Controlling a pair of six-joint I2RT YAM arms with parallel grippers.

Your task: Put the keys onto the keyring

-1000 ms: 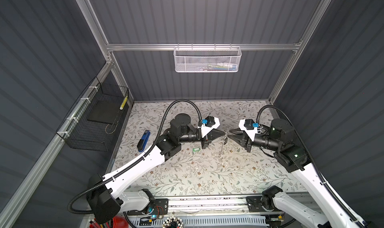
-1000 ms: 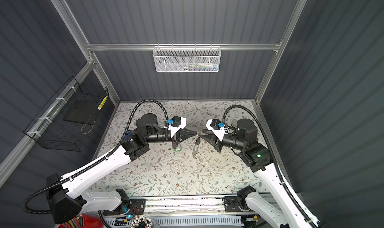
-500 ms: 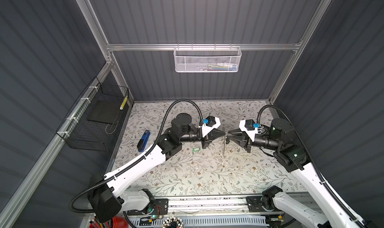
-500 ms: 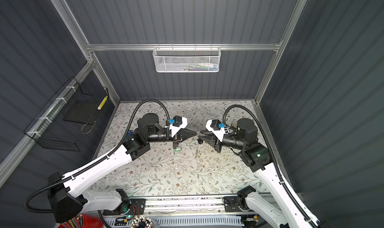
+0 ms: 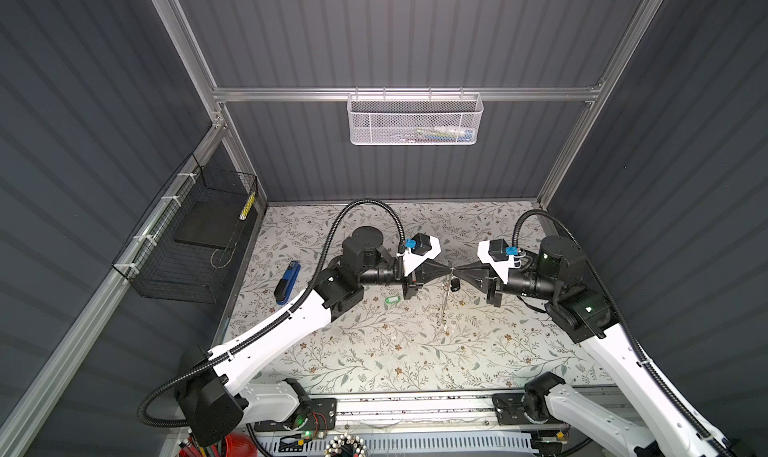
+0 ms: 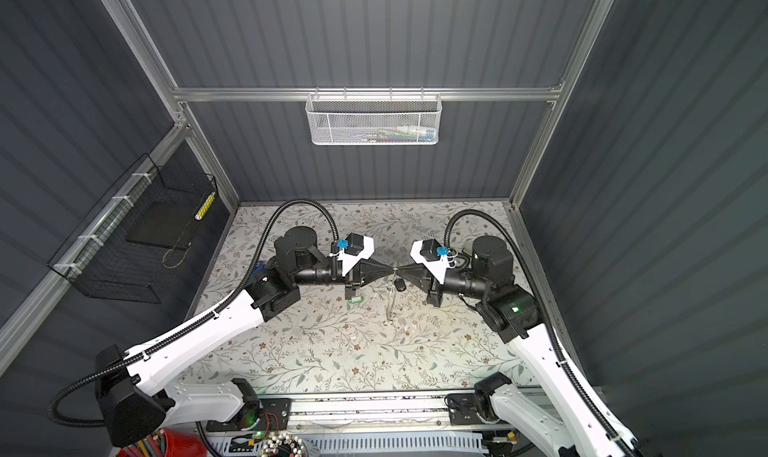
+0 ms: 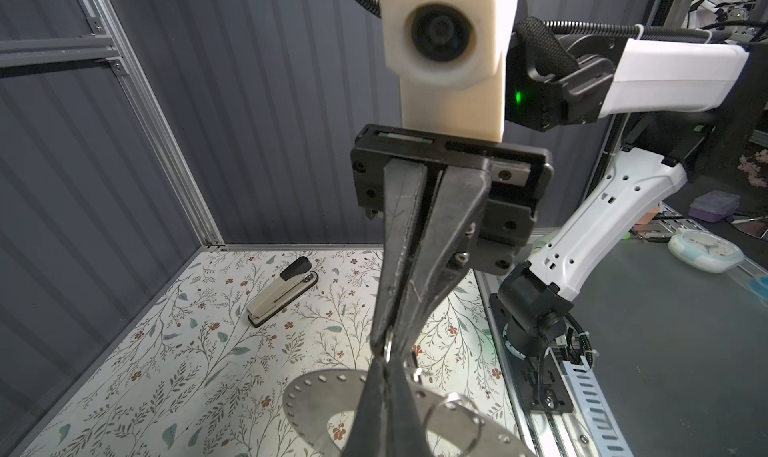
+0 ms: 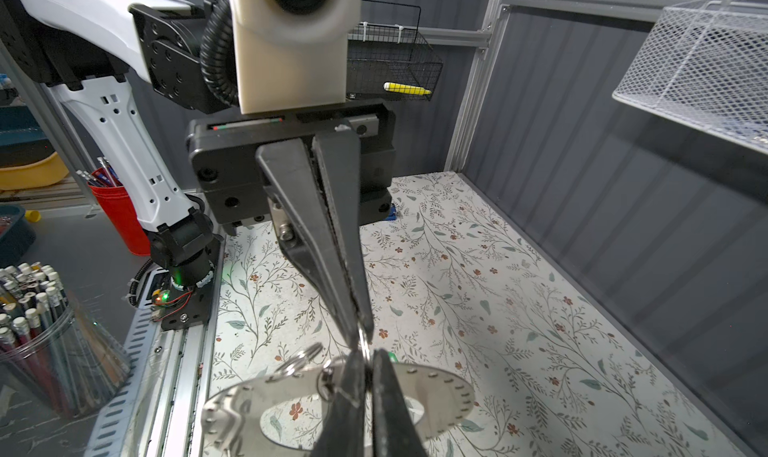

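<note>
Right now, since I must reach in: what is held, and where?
The left gripper and right gripper, tip to tip, pinch the keyring by a small ring at its top rim.

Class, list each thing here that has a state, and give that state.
keyring: hanging edge-on, off the table.
left hand: shut on keyring's top edge.
right hand: shut on small ring between both hands' tips.
black key: dangling beside keyring.
green tag: lying flat on table.
blue stapler: closed, on table.
beige stapler: closed, on table.

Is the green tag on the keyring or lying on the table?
On the table: the green tag lies flat there, apart from the hanging keyring.
</note>
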